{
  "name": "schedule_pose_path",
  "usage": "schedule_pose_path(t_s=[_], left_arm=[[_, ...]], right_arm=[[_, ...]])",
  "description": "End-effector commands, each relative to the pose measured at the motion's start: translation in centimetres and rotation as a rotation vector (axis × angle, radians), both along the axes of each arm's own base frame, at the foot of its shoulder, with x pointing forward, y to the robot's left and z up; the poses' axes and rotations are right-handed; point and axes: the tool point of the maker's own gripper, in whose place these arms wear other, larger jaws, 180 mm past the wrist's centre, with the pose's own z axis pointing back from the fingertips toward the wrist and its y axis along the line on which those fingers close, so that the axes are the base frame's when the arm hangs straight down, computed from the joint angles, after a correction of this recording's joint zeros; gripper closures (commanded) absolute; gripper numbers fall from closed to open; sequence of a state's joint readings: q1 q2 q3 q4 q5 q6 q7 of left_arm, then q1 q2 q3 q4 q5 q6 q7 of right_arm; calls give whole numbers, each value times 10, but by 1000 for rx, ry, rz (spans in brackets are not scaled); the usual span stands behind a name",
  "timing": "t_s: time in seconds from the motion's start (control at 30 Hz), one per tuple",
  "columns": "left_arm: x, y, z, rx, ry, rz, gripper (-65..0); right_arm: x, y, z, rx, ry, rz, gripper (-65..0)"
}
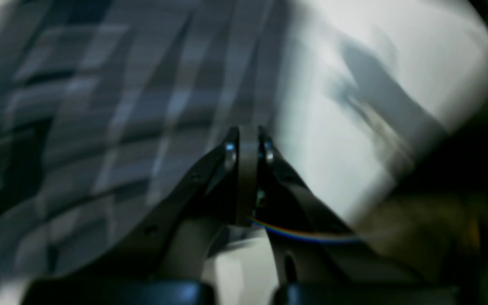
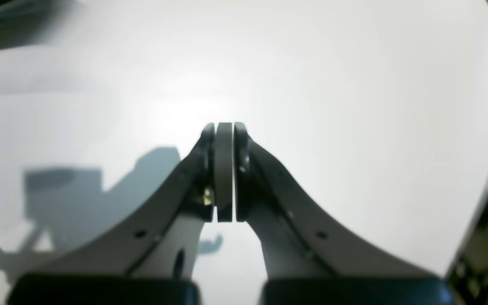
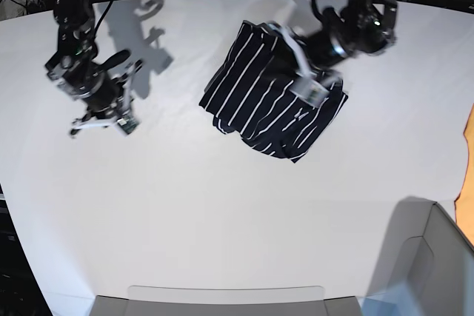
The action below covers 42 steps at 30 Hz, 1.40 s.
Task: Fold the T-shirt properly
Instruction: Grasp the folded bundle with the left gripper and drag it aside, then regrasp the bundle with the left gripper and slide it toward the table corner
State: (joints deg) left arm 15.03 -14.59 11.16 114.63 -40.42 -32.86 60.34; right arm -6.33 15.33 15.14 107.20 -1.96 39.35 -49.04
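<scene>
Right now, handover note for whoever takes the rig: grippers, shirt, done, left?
Left gripper: jaws shut, over the shirt; whether it touches cloth, can't tell.
Right gripper: jaws shut and empty, over the white tabletop, away from the shirt.
Shirt: dark navy soft fabric T-shirt with thin white stripes, bunched on the far half of the table, under and beside the left arm.
Done: no neat fold visible.
Left: probably spread it flat, then fold and square it up. Left wrist view is blurred, so check contact before moving that arm.
</scene>
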Motion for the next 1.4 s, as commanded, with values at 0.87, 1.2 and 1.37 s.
schedule_pose_path(t_s=[0.87, 1.2, 1.37], left_arm=[[51, 182, -41, 504, 69, 539, 0], [132, 169, 36, 246, -285, 699, 0], [161, 160, 11, 173, -227, 697, 0]], right_arm=[[-2, -13, 2, 2, -8, -23, 0], [-9, -12, -4, 3, 12, -20, 0], [-23, -10, -12, 2, 39, -15, 0]])
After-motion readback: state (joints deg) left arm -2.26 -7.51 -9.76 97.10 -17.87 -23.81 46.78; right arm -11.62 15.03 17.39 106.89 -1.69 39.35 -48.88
